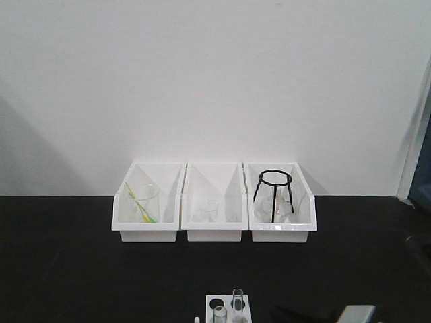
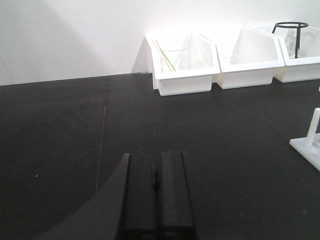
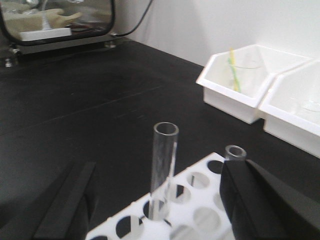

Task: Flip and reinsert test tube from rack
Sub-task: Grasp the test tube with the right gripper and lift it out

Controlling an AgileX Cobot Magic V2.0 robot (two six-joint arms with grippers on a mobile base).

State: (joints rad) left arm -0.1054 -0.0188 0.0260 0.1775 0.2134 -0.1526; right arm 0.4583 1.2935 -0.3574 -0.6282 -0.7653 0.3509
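Note:
The white rack (image 3: 206, 200) stands on the black table, at the bottom edge of the front view (image 1: 227, 304). A clear test tube (image 3: 164, 165) stands upright in one of its holes, mouth up. A second, shorter tube (image 3: 235, 151) sits in a far hole, partly hidden by my right finger. My right gripper (image 3: 162, 170) is open, with its dark fingers on either side of the tall tube and apart from it. My left gripper (image 2: 156, 156) is shut and empty, low over bare table. The rack's corner with a peg (image 2: 313, 129) shows far to its right.
Three white open-front bins (image 1: 214, 232) line the back wall. They hold a beaker with a green-yellow stick (image 1: 143, 203), a small beaker (image 1: 209, 210), and a black tripod (image 1: 275, 192) over glassware. A dark-framed box (image 3: 55, 22) sits at the table's far left.

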